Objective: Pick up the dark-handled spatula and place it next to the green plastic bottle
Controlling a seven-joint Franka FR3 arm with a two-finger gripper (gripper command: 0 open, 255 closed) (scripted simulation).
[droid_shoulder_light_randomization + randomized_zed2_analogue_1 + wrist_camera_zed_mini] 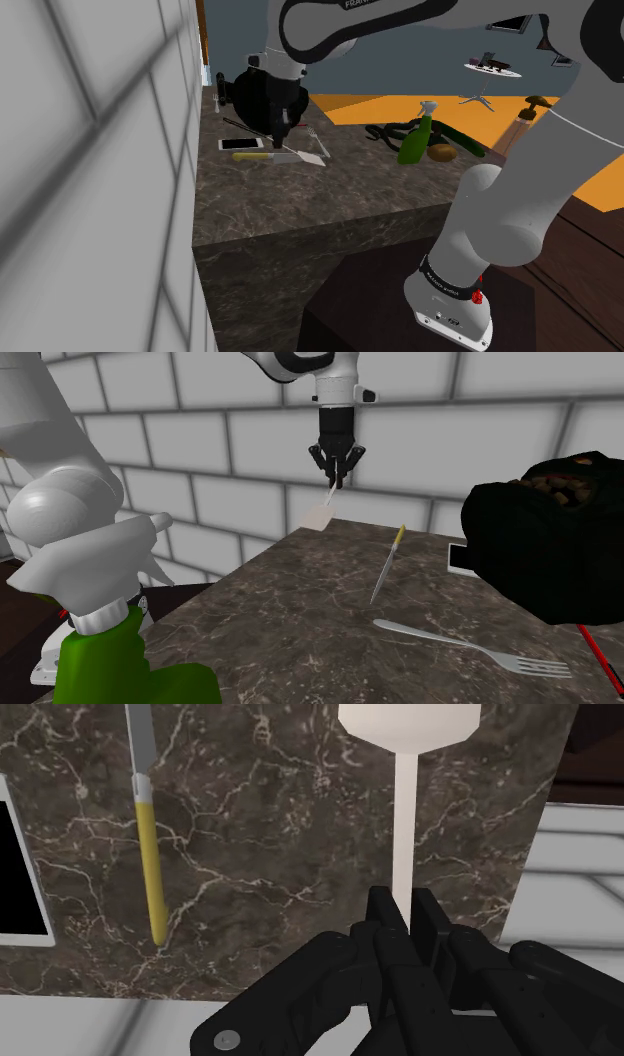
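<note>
My gripper (336,477) is shut on the spatula (323,515), which is held about level above the far edge of the dark marble counter (280,612), close to the brick wall. In the wrist view the spatula (405,794) shows a pale thin shaft and a pale blade; its grip end is out of sight beyond my fingers (385,919). In the shoulder view the gripper (283,128) hovers over the counter near the wall. The green bottle (415,140) with a white spray top stands at the counter's opposite end, and looms in the second exterior view's lower left (110,662).
A yellow-handled knife (385,567) lies on the counter under and beside the gripper, with a fork (470,642) and a white-framed phone (460,557) nearby. A big black object (550,542) fills the second exterior view's right. Dark green items (385,133) lie by the bottle.
</note>
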